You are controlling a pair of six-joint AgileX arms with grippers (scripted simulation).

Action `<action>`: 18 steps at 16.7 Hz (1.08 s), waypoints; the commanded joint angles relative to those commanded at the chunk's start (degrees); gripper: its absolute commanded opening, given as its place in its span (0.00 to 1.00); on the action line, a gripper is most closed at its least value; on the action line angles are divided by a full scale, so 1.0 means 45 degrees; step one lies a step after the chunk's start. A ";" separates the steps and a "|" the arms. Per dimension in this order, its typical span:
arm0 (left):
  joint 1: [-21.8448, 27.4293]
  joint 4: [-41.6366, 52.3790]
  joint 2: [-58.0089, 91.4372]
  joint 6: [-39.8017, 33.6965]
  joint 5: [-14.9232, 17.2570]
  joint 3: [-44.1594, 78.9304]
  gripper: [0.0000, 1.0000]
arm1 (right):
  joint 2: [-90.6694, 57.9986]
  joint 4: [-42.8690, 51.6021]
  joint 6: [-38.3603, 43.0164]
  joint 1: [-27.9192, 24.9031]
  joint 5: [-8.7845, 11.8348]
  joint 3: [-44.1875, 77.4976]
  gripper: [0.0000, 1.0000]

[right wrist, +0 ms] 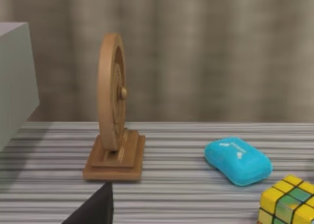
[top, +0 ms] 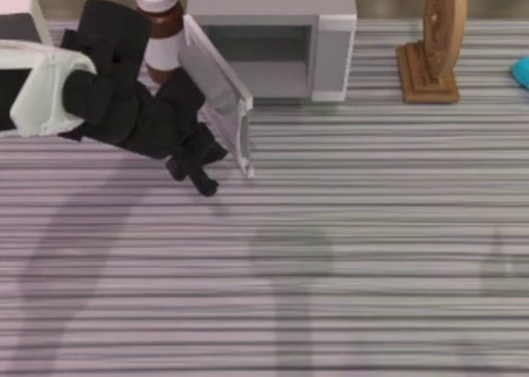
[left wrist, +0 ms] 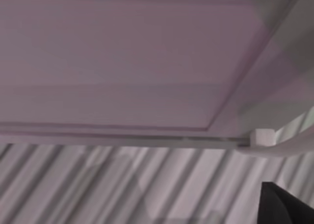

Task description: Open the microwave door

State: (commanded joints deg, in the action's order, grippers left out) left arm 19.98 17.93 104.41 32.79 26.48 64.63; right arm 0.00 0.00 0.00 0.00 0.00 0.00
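Bench (top: 372, 253) is striped. A brown bottle (top: 162, 30) with a white cap stands just left of the microwave (top: 273, 38), behind the left arm. A wooden wheel (top: 434, 42) on its base stands right of the microwave; a cyan pad (right wrist: 238, 160) and a colour cube (right wrist: 289, 202) lie further right. The microwave sits at the back centre. The door (top: 219, 92) is swung out to the left, cavity exposed, free edge toward the front. Left gripper (top: 198, 166) is at that free edge, on the door's outer side, fingers touching or just beside it; can't tell if clenched or released. Right arm shows only a dark corner in its wrist view.
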 joint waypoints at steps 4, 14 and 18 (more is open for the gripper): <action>0.0000 0.0000 0.0000 0.0000 0.0000 0.0000 0.00 | 0.0000 0.0000 0.0000 0.0000 0.0000 0.0000 1.00; 0.0000 0.0000 0.0000 0.0000 0.0000 0.0000 0.68 | 0.0000 0.0000 0.0000 0.0000 0.0000 0.0000 1.00; 0.0000 0.0000 0.0000 0.0000 0.0000 0.0000 0.98 | 0.0000 0.0000 0.0000 0.0000 0.0000 0.0000 1.00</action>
State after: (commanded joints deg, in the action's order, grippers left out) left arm 19.98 17.93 104.41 32.79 26.48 64.63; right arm 0.00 0.00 0.00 0.00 0.00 0.00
